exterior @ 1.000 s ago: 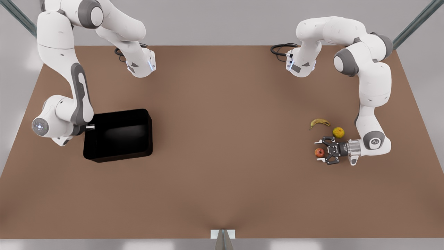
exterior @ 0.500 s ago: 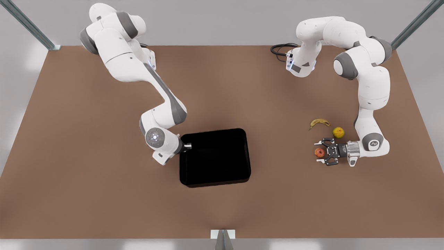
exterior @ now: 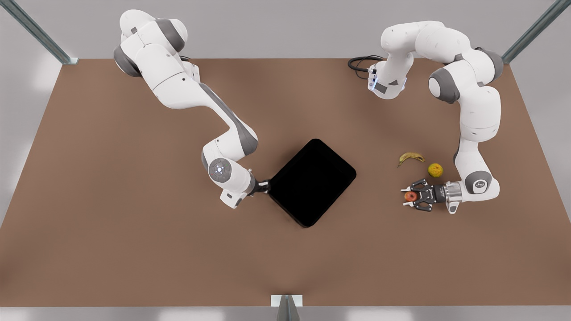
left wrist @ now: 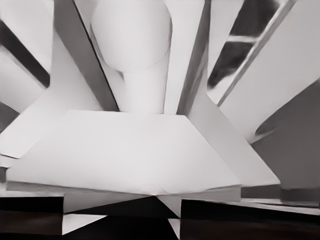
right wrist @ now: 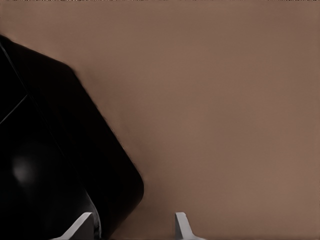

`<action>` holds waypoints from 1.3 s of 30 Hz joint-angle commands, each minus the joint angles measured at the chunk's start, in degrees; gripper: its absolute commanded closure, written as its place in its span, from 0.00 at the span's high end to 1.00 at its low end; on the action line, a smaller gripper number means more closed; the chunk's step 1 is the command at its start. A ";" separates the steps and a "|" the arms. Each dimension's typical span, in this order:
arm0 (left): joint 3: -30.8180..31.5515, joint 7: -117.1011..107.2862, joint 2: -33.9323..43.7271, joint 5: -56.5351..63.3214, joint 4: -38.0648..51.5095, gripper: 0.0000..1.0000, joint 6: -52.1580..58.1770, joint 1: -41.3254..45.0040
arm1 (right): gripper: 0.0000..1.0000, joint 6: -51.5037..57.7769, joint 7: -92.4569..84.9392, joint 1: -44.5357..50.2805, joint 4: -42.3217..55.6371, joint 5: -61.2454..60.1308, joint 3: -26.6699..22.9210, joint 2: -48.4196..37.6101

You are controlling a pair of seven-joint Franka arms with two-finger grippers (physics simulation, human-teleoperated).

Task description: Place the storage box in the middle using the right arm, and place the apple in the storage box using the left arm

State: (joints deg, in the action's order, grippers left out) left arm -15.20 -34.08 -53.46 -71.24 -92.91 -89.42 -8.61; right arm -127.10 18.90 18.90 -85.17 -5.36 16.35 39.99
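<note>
The black storage box [exterior: 312, 180] lies near the table's middle, turned diagonally. At its corner on the front view's left is my right gripper [exterior: 264, 185]. In the right wrist view the box [right wrist: 50, 150] has its wall between that gripper's [right wrist: 132, 227] spread fingers, with bare table between the wall and the outer finger. The red-orange apple [exterior: 411, 196] rests on the table at the front view's right. My left gripper [exterior: 408, 196] lies level with the table, its fingers closed in against the apple's two sides.
A curved brownish-yellow banana [exterior: 411, 157] and a round yellow-green fruit [exterior: 435, 170] lie just behind the apple, close to the left arm's wrist. The brown table [exterior: 134, 249] stretches bare toward the front edge.
The right arm carried the box from the front view's left toward the middle, and the box has turned diagonal. The left gripper's fingers have narrowed onto the apple.
</note>
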 commanded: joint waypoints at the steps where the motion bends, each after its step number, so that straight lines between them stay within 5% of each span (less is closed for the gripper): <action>1: 0.00 -0.81 0.03 -1.18 0.44 0.21 0.12 0.00 | 1.00 0.01 0.00 0.00 0.00 0.00 0.00 0.00; 5: 0.00 -7.32 3.72 -0.39 3.34 0.21 1.70 0.17 | 1.00 2.37 0.09 -7.20 0.18 0.18 -0.17 -4.48; 7: 0.61 -11.01 10.13 1.81 2.03 0.21 0.74 5.62 | 1.00 25.21 -0.61 -15.73 1.23 2.37 -3.15 -15.55; 9: 0.96 -13.20 15.14 1.98 0.01 0.21 -0.84 9.92 | 1.00 40.86 -14.49 -16.52 0.53 8.87 -12.11 -23.89; 11: 3.16 -21.38 20.77 2.07 -2.54 0.21 -6.46 16.61 | 1.00 53.26 -15.12 -20.04 -0.35 13.53 -12.92 -30.50; 15: 9.22 -29.37 27.62 7.17 -5.35 0.21 -13.23 24.08 | 1.00 54.85 -19.07 -21.71 -0.44 13.53 -14.06 -33.14; 23: 19.16 -35.79 27.36 18.15 -5.35 0.21 -25.45 27.77 | 1.00 54.50 -18.98 -21.62 -0.35 13.36 -14.24 -32.79; 24: 19.16 -35.53 27.19 18.68 -5.35 0.69 -25.10 27.68 | 1.00 54.50 -18.98 -21.62 -0.35 13.27 -14.24 -32.79; 25: 19.25 -35.53 27.01 18.68 -5.35 1.00 -25.10 27.68 | 1.00 54.50 -19.07 -21.62 -0.26 13.27 -14.24 -32.79; 30: 19.25 -35.44 26.83 19.39 -3.95 1.00 -24.66 27.07 | 1.00 54.41 -19.07 -21.62 -0.26 13.18 -14.24 -32.70; 34: 17.58 -24.99 27.36 33.89 7.03 1.00 -25.28 25.84 | 1.00 54.32 -19.07 -21.62 -0.26 13.18 -14.32 -32.44; 37: 13.97 17.88 37.37 56.10 8.09 1.00 -14.74 21.45 | 1.00 54.23 -19.16 -21.62 -0.26 12.83 -15.20 -32.44; 39: 17.04 28.37 46.86 69.21 3.70 1.00 -8.23 15.29 | 1.00 54.24 -19.16 -21.62 -0.35 12.92 -15.20 -32.44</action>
State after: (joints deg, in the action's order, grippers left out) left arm 4.06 -5.44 -3.15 -18.79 -91.26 -95.68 3.93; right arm -72.81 -0.26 -2.55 -85.47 7.56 1.15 7.57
